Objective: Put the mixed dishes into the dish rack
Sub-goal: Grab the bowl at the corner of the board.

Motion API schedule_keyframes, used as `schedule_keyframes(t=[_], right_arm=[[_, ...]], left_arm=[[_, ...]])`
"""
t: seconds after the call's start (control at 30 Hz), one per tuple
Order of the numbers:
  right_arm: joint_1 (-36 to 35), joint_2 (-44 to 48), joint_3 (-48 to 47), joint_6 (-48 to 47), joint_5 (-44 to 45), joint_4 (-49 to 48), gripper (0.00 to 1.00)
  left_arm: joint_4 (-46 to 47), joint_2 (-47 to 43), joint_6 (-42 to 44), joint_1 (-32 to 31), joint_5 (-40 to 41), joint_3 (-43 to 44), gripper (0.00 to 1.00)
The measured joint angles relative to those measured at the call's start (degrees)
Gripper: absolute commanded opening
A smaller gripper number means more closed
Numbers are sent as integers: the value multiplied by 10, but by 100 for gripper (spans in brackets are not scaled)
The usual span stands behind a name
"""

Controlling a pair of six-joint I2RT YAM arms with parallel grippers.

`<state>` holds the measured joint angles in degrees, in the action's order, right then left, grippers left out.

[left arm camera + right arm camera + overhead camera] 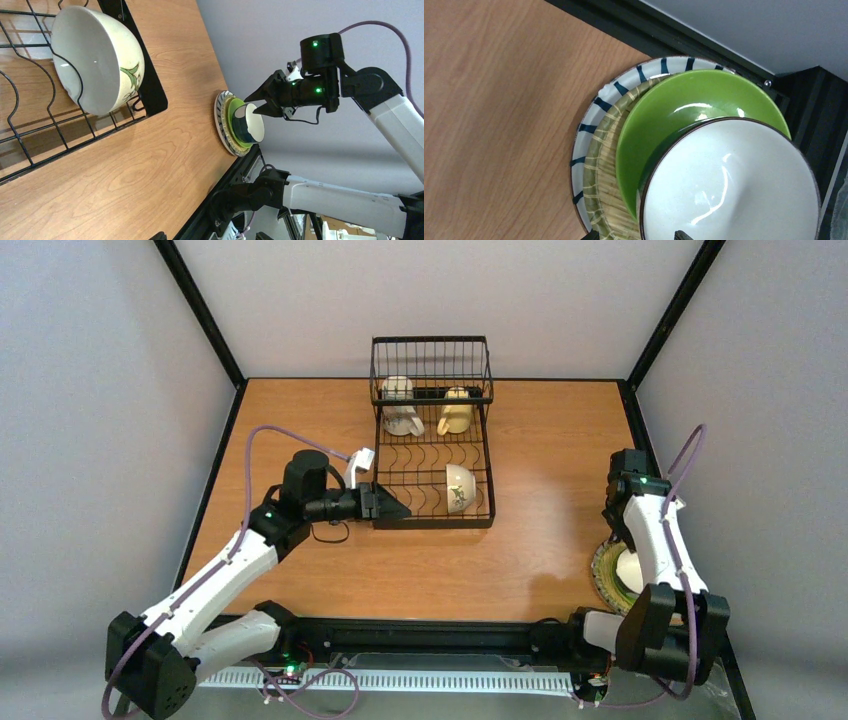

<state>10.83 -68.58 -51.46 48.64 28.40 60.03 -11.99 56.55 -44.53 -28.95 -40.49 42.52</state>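
The black wire dish rack [432,524] holds a white mug [400,412] and a cream-yellow mug [457,413] beneath its upper basket, and a white bowl with a leaf motif [460,487] on edge in the slots. My left gripper [388,505] hangs open and empty at the rack's front left corner. At the table's right front edge a teal-and-white bowl [729,185] sits on a lime-green bowl [689,105], above a woven-pattern plate [606,165] and a white, blue-striped plate [594,112]. My right gripper [636,236] is open, its jaws straddling the bowl's rim.
The black frame rail [220,200] runs along the table's near edge, right beside the plate stack [227,125]. Grey walls close in the back and both sides. Bare wood lies between the rack's corner [155,97] and the stack.
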Motion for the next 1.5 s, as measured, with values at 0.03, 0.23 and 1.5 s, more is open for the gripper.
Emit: schedule_keyframes(t=[0.03,0.23,1.5], right_arm=[[4,-7,4,-2,-4,-5,86],[15,-43,23,-4,-23,-32,83],[52,19,23,5,-68,-56,2]], left_arm=[[0,1,0,0,0,0,100],[-1,4,0,0,0,0,100],[-23,12,1,0,2,20,100]])
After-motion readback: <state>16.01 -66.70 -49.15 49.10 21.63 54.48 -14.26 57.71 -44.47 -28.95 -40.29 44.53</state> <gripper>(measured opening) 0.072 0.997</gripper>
